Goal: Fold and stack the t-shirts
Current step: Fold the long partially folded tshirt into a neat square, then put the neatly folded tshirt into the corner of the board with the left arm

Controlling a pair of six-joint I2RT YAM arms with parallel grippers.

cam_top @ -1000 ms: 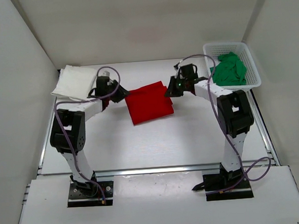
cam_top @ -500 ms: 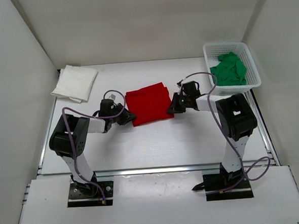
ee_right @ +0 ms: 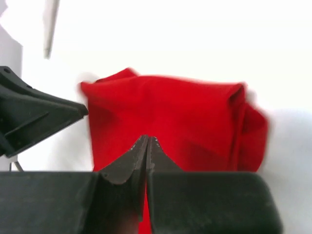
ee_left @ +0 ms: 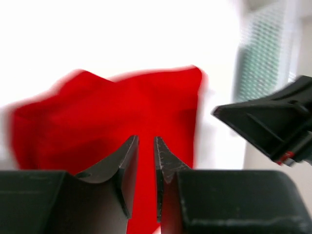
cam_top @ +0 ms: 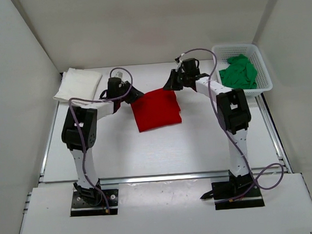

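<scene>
The left gripper (ee_left: 146,139) has its fingertips (ee_left: 127,155) drawn almost together, with only a thin slit between them that shows red. The right gripper (ee_right: 147,138) has its tips pressed shut. I cannot tell whether either one has cloth nipped between its tips. Both sit at the far edge of the red t-shirt (cam_top: 156,110), one at each far corner, and the shirt lies folded and roughly square on the table (cam_top: 147,154). The white t-shirt (cam_top: 79,84) lies folded well to the left of the red one. The green t-shirt (cam_top: 239,72) is bunched in the basket (cam_top: 235,47) to the red shirt's right. The main risk, as I judge it, is an uneven hold. If only one corner is caught, or only the top layer, a lift would skew the fold or let it fall open. Both wrist views are smeared. From above, the gripper heads cover the red shirt's far corners, so contact and layer count there are hidden.
</scene>
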